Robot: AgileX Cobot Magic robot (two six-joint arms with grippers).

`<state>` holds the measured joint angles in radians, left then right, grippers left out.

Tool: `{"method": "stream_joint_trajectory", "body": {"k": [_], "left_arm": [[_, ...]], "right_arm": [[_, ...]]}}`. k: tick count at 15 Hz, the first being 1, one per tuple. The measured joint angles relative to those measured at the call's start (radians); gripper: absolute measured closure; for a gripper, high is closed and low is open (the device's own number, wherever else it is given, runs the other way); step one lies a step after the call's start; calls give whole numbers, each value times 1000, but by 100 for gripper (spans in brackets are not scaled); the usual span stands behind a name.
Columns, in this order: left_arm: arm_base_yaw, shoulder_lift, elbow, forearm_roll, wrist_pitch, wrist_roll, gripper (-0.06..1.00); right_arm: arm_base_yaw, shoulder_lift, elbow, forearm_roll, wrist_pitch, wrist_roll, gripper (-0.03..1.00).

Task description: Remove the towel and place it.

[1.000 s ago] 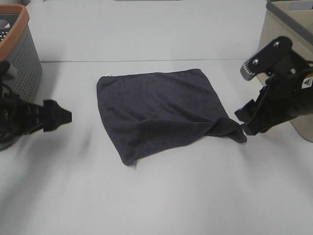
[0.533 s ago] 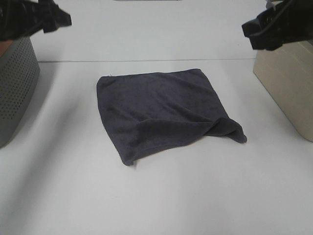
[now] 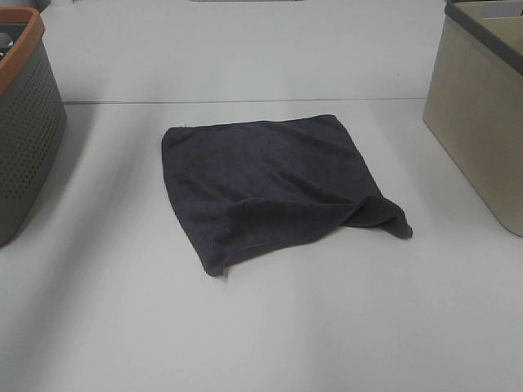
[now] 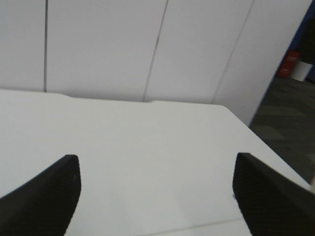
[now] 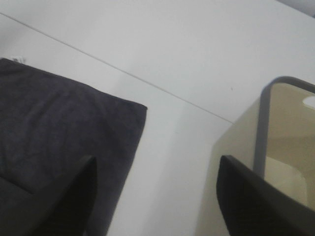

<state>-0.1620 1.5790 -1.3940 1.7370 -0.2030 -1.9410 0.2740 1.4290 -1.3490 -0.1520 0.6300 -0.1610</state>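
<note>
Dark charcoal-grey terry towel (image 3: 274, 188) lies spread near the middle of the exterior frame, flat on the white counter (image 3: 261, 327), with one corner rumpled toward the lower right. Grey perforated basket with orange rim (image 3: 24, 122) at the left edge, beige bin with grey rim (image 3: 482, 114) at the right edge, both apart from the cloth. Left gripper (image 4: 155, 189) and right gripper (image 5: 155, 196) out of the exterior view; jaws of both well apart, holding nothing. Looks placed already. If any correction needed: descend on the rumpled corner, pinch the raised fold, lift straight.
</note>
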Motion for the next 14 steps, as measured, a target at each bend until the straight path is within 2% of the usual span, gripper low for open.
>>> {"method": "stream_joint_trajectory", "body": {"k": [2, 3, 4, 5, 6, 7, 8, 9, 10, 11, 13, 14], "left_arm": [[0, 0, -12, 9, 203, 186, 17], [0, 0, -13, -29, 313, 307, 18], [0, 0, -16, -146, 420, 493, 19], [1, 0, -34, -351, 533, 749, 21], [28, 9, -94, -746, 649, 1147, 21], [67, 25, -152, -1038, 728, 1454, 22], [115, 49, -218, -1318, 828, 1693, 22], [172, 72, -285, -1577, 962, 1887, 22], [226, 92, -334, -1737, 1074, 1987, 22], [276, 100, -369, -1832, 1173, 2032, 22], [337, 95, -391, -1870, 1307, 2054, 22], [347, 91, -392, -1870, 1340, 2055, 22]], "right_arm": [[0, 49, -86, -121, 90, 76, 28], [0, 56, -105, -176, 101, 113, 28], [0, 57, -112, -226, 101, 150, 28], [0, 57, -115, -273, 101, 198, 28], [0, 63, -120, -319, 101, 271, 28], [-1, 78, -137, -327, 107, 313, 28], [-1, 105, -169, -319, 137, 331, 28], [-2, 133, -212, -286, 180, 335, 28], [-2, 154, -253, -246, 222, 323, 27], [-2, 171, -293, -199, 262, 298, 25], [-2, 187, -363, -88, 355, 228, 24], [-2, 188, -372, -75, 375, 221, 24]]}}
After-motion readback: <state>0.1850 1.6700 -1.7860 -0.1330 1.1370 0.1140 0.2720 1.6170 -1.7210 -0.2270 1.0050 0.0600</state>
